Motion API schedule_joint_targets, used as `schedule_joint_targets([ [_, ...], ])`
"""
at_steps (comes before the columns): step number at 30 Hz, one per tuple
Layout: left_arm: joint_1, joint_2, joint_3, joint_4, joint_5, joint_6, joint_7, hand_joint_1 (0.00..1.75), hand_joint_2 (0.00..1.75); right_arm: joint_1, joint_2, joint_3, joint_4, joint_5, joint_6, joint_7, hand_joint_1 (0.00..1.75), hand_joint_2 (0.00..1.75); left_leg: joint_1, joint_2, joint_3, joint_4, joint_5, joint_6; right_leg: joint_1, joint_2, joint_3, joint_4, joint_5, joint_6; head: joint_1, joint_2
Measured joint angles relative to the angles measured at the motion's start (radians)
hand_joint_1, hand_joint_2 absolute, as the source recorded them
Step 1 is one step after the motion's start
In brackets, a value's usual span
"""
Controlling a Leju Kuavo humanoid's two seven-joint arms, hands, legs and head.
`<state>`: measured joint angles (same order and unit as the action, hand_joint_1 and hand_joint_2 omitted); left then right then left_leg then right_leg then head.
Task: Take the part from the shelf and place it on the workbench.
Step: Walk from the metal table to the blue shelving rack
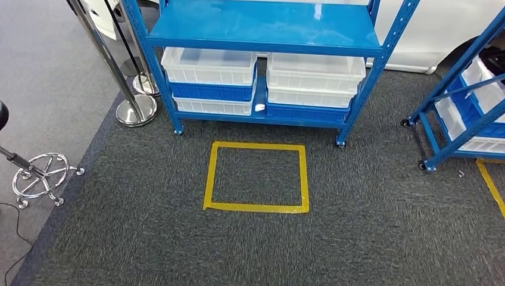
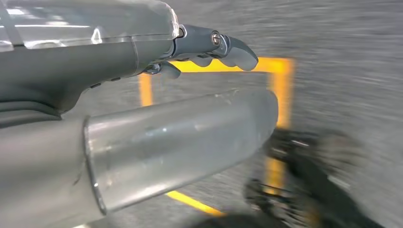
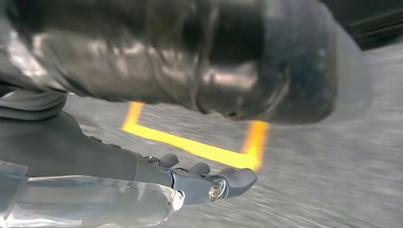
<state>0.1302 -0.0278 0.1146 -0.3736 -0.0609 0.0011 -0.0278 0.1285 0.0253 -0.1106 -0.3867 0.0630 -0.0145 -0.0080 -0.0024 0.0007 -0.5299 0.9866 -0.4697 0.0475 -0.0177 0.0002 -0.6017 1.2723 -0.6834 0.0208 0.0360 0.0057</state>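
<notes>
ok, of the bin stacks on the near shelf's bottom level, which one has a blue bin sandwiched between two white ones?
The left stack: white bin, blue bin, white bin, top to bottom. The right stack has white bins on top and its blue bin at the very bottom.

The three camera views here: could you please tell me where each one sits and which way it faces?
Head view: high on the robot, looking forward and down at the dark carpet, the yellow tape square and the blue shelf with its white bins.
Left wrist view: behind the left robot hand, looking down at the carpet; its fingers are extended and hold nothing.
Right wrist view: behind the right robot hand, likewise facing the floor and holding nothing.
Shared: all three show yellow floor tape, probably the same square.
</notes>
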Motion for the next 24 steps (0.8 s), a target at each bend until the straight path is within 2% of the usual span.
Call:
schedule_joint_targets([
  [1, -0.016, 0.000, -0.008, -0.020, 0.005, 0.000, 0.002, 0.00, 0.00, 0.021, -0.002, 0.007, 0.017, -0.005, 0.000, 0.001, 0.00, 0.00, 0.000, -0.001, 0.013, 0.001, -0.010, -0.002, -0.001, 0.000, -0.020, -0.003, 0.032, 0.002, 0.000, 0.000],
  [2, -0.031, 0.000, -0.016, -0.042, 0.009, 0.000, 0.003, 0.00, 0.00, 0.043, -0.005, 0.013, 0.036, -0.010, 0.000, 0.002, 0.00, 0.00, 0.001, -0.002, 0.029, 0.001, -0.022, -0.006, -0.002, 0.000, -0.020, -0.043, 0.083, 0.004, 0.000, 0.000],
  [3, -0.045, 0.000, -0.024, -0.063, 0.014, 0.000, 0.005, 0.00, 0.00, 0.064, -0.007, 0.020, 0.055, -0.014, 0.001, 0.003, 0.00, 0.00, 0.002, -0.002, 0.044, 0.002, -0.034, -0.011, -0.003, -0.001, -0.009, -0.103, 0.138, 0.003, 0.000, 0.000],
  [4, -0.056, 0.001, -0.031, -0.083, 0.018, 0.000, 0.006, 0.00, 0.00, 0.081, -0.009, 0.026, 0.074, -0.018, 0.001, 0.004, 0.00, 0.00, 0.002, -0.003, 0.054, 0.004, -0.047, -0.017, -0.003, -0.003, 0.008, -0.154, 0.178, 0.000, 0.000, 0.000],
  [5, -0.063, 0.003, -0.037, -0.097, 0.024, 0.000, 0.008, 0.00, 0.00, 0.089, -0.011, 0.033, 0.087, -0.023, 0.002, 0.005, 0.00, 0.00, 0.002, -0.004, 0.060, 0.006, -0.057, -0.024, -0.001, -0.007, 0.023, -0.192, 0.199, -0.006, 0.000, 0.000],
  [7, -0.058, 0.006, -0.045, -0.089, 0.039, 0.000, 0.015, 0.00, 0.00, 0.085, -0.013, 0.048, 0.073, -0.037, 0.006, 0.007, 0.00, 0.00, 0.001, -0.004, 0.065, 0.005, -0.070, -0.036, 0.003, -0.008, 0.035, -0.211, 0.194, -0.021, 0.000, 0.000],
  [9, -0.015, 0.008, -0.052, -0.038, 0.054, 0.000, 0.024, 0.00, 0.00, 0.044, -0.013, 0.060, 0.006, -0.051, 0.012, 0.007, 0.00, 0.00, 0.002, 0.007, 0.075, 0.006, -0.080, -0.048, 0.002, 0.008, 0.037, -0.222, 0.189, -0.034, 0.000, 0.000],
  [10, 0.018, 0.009, -0.056, -0.006, 0.058, 0.000, 0.028, 0.00, 0.00, 0.015, -0.013, 0.066, -0.031, -0.055, 0.013, 0.006, 0.00, 0.00, 0.002, 0.010, 0.073, 0.022, -0.092, -0.053, 0.001, 0.018, 0.040, -0.226, 0.187, -0.040, 0.000, 0.000],
  [11, 0.053, 0.009, -0.062, 0.024, 0.059, 0.000, 0.030, 0.00, 0.00, -0.018, -0.014, 0.071, -0.065, -0.057, 0.014, 0.006, 0.00, 0.00, 0.003, 0.011, 0.057, 0.059, -0.111, -0.058, -0.001, 0.025, 0.044, -0.229, 0.185, -0.044, -0.001, 0.000],
  [12, 0.086, 0.010, -0.068, 0.054, 0.060, 0.000, 0.031, 0.00, 0.00, -0.048, -0.014, 0.075, -0.098, -0.059, 0.014, 0.005, 0.00, 0.00, 0.006, 0.007, 0.024, 0.119, -0.136, -0.062, -0.002, 0.029, 0.048, -0.230, 0.181, -0.048, -0.001, 0.000],
  [14, 0.140, 0.013, -0.075, 0.109, 0.060, 0.000, 0.031, 0.00, 0.00, -0.101, -0.015, 0.079, -0.155, -0.060, 0.013, 0.005, 0.00, 0.00, 0.008, 0.005, -0.072, 0.263, -0.183, -0.066, -0.001, 0.032, 0.057, -0.231, 0.170, -0.049, -0.002, 0.000],
  [15, 0.160, 0.015, -0.078, 0.127, 0.060, 0.000, 0.031, 0.00, 0.00, -0.118, -0.016, 0.081, -0.174, -0.061, 0.013, 0.004, 0.00, 0.00, 0.009, 0.005, -0.110, 0.309, -0.184, -0.067, -0.001, 0.032, 0.064, -0.230, 0.164, -0.048, -0.002, 0.000],
  [16, 0.172, 0.017, -0.080, 0.138, 0.060, 0.000, 0.031, 0.00, 0.00, -0.128, -0.017, 0.082, -0.185, -0.061, 0.013, 0.004, 0.00, 0.00, 0.009, 0.005, -0.129, 0.316, -0.161, -0.066, 0.000, 0.031, 0.073, -0.230, 0.157, -0.047, -0.002, 0.000],
  [17, 0.175, 0.019, -0.082, 0.143, 0.060, 0.000, 0.030, 0.00, 0.00, -0.128, -0.018, 0.083, -0.190, -0.061, 0.013, 0.004, 0.00, 0.00, 0.009, 0.006, -0.128, 0.280, -0.116, -0.063, 0.000, 0.030, 0.085, -0.231, 0.149, -0.045, -0.002, 0.000],
  [18, 0.171, 0.020, -0.084, 0.141, 0.060, 0.000, 0.030, 0.00, 0.00, -0.121, -0.017, 0.084, -0.188, -0.061, 0.013, 0.005, 0.00, 0.00, 0.008, 0.006, -0.110, 0.214, -0.061, -0.057, 0.000, 0.027, 0.096, -0.231, 0.141, -0.043, -0.002, 0.000],
  [19, 0.159, 0.021, -0.086, 0.133, 0.060, 0.000, 0.029, 0.00, 0.00, -0.108, -0.017, 0.086, -0.179, -0.061, 0.013, 0.006, 0.00, 0.00, 0.006, 0.006, -0.087, 0.149, -0.019, -0.050, 0.000, 0.023, 0.105, -0.233, 0.133, -0.041, -0.002, 0.000],
  [20, 0.141, 0.021, -0.088, 0.121, 0.060, 0.000, 0.028, 0.00, 0.00, -0.092, -0.016, 0.088, -0.164, -0.061, 0.013, 0.007, 0.00, 0.00, 0.004, 0.007, -0.066, 0.095, 0.007, -0.043, 0.000, 0.019, 0.111, -0.234, 0.126, -0.038, -0.002, 0.000],
  [21, 0.119, 0.021, -0.089, 0.104, 0.060, 0.000, 0.027, 0.00, 0.00, -0.072, -0.016, 0.089, -0.146, -0.061, 0.013, 0.008, 0.00, 0.00, 0.001, 0.008, -0.054, 0.065, 0.016, -0.037, -0.001, 0.016, 0.113, -0.236, 0.122, -0.034, -0.002, 0.000],
  [24, 0.039, 0.021, -0.091, 0.023, 0.060, 0.000, 0.025, 0.00, 0.00, -0.001, -0.016, 0.093, -0.068, -0.061, 0.014, 0.010, 0.00, 0.00, -0.002, 0.005, -0.040, 0.038, 0.008, -0.026, -0.002, 0.007, 0.126, -0.251, 0.116, -0.019, -0.002, 0.000],
])
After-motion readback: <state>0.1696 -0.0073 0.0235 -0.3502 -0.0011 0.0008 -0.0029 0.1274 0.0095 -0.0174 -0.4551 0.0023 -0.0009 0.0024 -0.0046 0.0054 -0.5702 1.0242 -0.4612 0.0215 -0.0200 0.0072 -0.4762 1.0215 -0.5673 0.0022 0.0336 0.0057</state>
